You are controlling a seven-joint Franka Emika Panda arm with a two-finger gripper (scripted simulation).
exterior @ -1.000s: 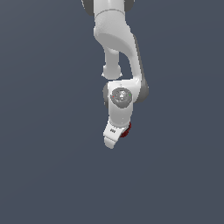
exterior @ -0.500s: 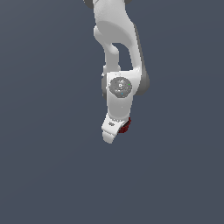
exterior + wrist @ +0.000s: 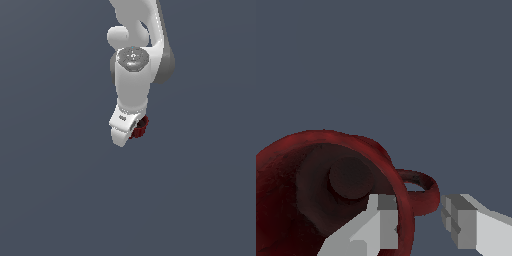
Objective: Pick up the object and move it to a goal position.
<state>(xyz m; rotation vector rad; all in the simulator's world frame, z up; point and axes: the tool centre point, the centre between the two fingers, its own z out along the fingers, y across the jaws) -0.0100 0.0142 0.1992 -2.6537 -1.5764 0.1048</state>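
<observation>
**A:** Where is the mug (image 3: pixel 321 185)?

**B:** At the tip of the white arm (image 3: pixel 134 75). In the exterior view only a sliver of dark red shows, on the exterior view's right of the gripper (image 3: pixel 126 136), which covers the rest. All around them is plain grey-blue ground.

**A:** And close up?

**B:** The wrist view looks straight into the mug's dark inside. Its handle (image 3: pixel 423 192) sticks out sideways as a thin red loop.

**A:** Is the gripper (image 3: pixel 418 220) clenched on it?

**B:** One finger (image 3: pixel 381 222) sits inside the mouth against the wall. The other (image 3: pixel 461 220) stands outside, just beside the handle, with a gap between it and the rim. So the jaws straddle the wall, not pressed together.
</observation>
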